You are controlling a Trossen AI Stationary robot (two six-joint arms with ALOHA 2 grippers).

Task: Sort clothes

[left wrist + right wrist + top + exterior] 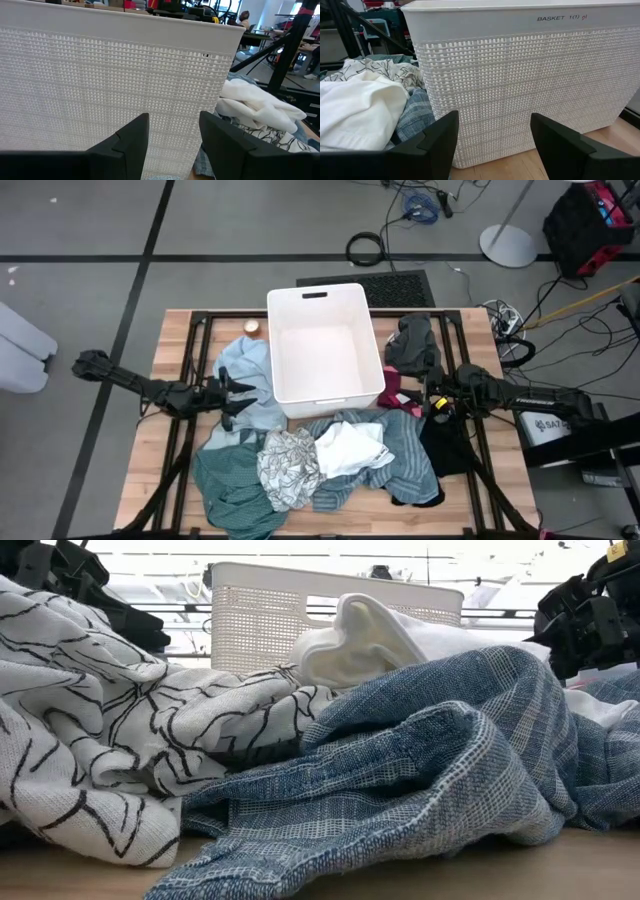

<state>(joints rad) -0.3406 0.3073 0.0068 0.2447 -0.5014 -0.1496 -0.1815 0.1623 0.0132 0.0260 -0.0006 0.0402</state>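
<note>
**White bin at mid-table, garments heaped around it, both grippers empty**

White plastic forms the rectangular bin (pixel 325 345), which stands at the middle of the wooden table (pixel 165 370), toward its far edge; nothing shows inside it. The clothes lie around it. A light blue piece (pixel 255 385) rests against the bin's left wall. Along the near edge, from the left: a teal green garment (pixel 235 485), a grey patterned piece (pixel 288 467) with dark lines on pale fabric, a white piece (pixel 350 446) lying on top of a blue-grey striped garment (pixel 395 455). Just beside the bin's near right corner a maroon piece (pixel 398 393) shows. A dark grey piece (pixel 412 340) sits by the far right corner of the table, and a black piece (pixel 445 445) lies near the right edge.

The left gripper (pixel 232 398) hangs over the light blue piece, facing the bin's left wall, its fingers (pixel 127 145) parted with nothing between them. The right gripper (pixel 432 395) hangs near the bin's right wall, over the maroon and black pieces, its fingers (pixel 432 142) spread wide and likewise empty. In the right wrist view the bin's wall carries a small printed label reading BASKET.

A small round tan object (pixel 251 328) lies on the table beside the bin's far left corner.
</note>
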